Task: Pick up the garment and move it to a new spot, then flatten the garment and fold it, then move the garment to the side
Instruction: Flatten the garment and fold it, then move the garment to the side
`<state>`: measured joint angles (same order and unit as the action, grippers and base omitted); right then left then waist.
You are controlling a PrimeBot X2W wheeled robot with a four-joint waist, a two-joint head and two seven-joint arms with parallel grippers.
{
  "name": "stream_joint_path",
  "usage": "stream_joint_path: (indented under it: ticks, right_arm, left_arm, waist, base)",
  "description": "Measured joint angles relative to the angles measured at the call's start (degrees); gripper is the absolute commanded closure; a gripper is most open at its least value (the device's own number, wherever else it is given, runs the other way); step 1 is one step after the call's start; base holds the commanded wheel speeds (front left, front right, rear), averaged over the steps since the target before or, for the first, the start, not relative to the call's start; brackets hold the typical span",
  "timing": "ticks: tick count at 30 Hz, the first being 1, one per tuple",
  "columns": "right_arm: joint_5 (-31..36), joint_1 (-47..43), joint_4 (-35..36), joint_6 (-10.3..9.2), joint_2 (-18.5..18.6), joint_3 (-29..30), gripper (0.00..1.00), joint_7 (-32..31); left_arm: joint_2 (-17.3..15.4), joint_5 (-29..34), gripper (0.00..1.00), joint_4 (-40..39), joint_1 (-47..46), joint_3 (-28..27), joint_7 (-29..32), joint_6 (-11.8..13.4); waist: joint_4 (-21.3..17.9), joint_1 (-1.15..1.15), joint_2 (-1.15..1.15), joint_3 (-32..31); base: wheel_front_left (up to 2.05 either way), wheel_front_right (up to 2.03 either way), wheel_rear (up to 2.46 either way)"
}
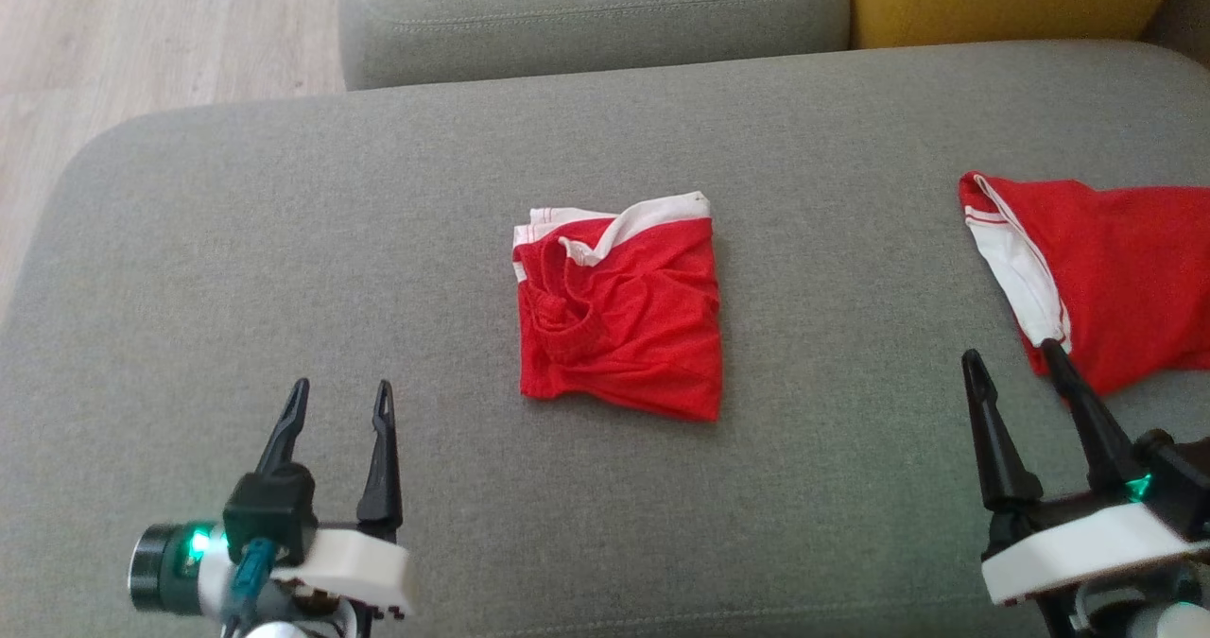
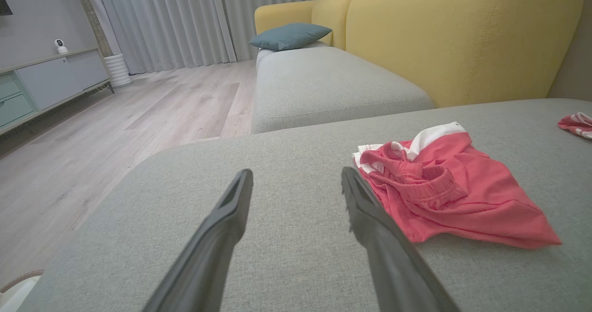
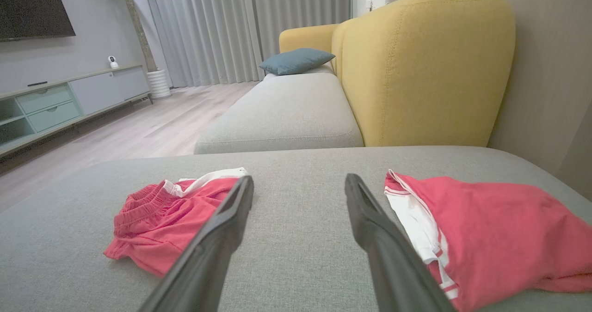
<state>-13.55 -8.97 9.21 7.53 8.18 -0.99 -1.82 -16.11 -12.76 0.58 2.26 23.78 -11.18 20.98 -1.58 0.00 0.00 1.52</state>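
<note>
Left end effector (image 1: 342, 387) and right end effector (image 1: 1010, 351): both spread, empty. Folded red garment (image 1: 619, 312) lies mid-seat on the sofa (image 1: 284, 241); pinching all layers at opposite edges should preserve the fold.

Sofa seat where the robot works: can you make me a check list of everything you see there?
Surface: grey sofa seat, plain fabric around the clothes.
Job's things: red garment with white trim, roughly folded, mid-seat, no gripper on it.
Clutter: second red garment at the robot's right.
Grippers: left gripper open, holding nothing; right gripper open, holding nothing, one finger by the second garment's edge.
Cables: short teal lead at the left wrist.
Surroundings: yellow backrest, blue pillow, wood floor, grey curtains.
</note>
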Motion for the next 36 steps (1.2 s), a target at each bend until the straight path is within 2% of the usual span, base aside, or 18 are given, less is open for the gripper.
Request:
stream_joint_path:
  ticks: [25, 31, 36]
  right_arm:
    - [-0.08, 0.07, 0.62, 0.00, -0.13, 0.98, 0.00, -0.49]
    - [-0.16, 1.02, -0.43, 0.00, 0.08, 1.49, 0.00, -1.23]
    - [-1.14, 5.52, -4.55, 0.00, 2.09, 0.90, 0.00, -1.77]
  left_arm:
    - [-0.05, -0.49, 0.00, -0.11, -0.22, -0.04, -0.60, 1.21]
    - [0.22, -0.16, 0.00, -0.73, -2.83, 0.07, -2.14, 1.20]
    - [1.37, 1.52, 0.00, -1.55, -7.86, 0.77, -3.03, 0.63]
  waist:
    - [0.70, 0.00, 0.00, 0.98]
    - [2.09, 0.00, 0.00, 2.98]
    - [4.75, 0.00, 0.00, 5.51]
  base:
    - [0.00, 0.00, 0.00]
    - [0.00, 0.00, 0.00]
    - [0.00, 0.00, 0.00]
